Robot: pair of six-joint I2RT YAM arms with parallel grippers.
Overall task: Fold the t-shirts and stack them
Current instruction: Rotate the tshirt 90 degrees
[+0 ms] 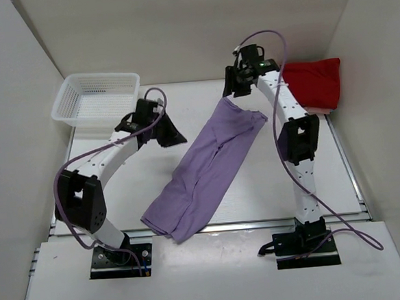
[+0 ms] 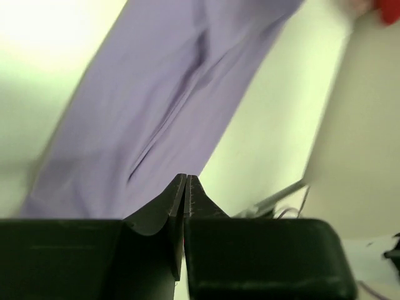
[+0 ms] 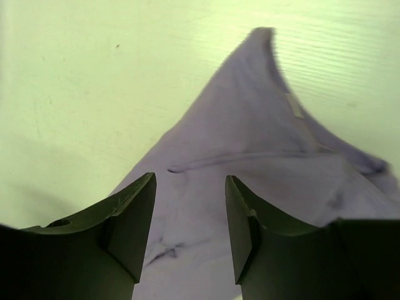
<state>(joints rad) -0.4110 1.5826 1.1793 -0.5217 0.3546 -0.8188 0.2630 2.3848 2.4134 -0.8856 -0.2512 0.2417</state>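
Observation:
The lavender t-shirt [image 1: 208,168] lies folded in a long diagonal strip from the back middle of the table to its near edge. It also shows in the left wrist view [image 2: 169,100] and the right wrist view [image 3: 262,162]. The red t-shirt [image 1: 313,84] lies folded at the back right. The salmon pink shirt peeks out from under it. My left gripper [image 1: 173,133] is shut and empty, left of the lavender strip [image 2: 185,178]. My right gripper [image 1: 235,86] is open above the strip's far end [image 3: 190,187].
A white lattice basket [image 1: 93,99] stands at the back left corner. White walls close in the table on the left, back and right. The table's near edge [image 1: 260,223] runs just beyond the arm bases.

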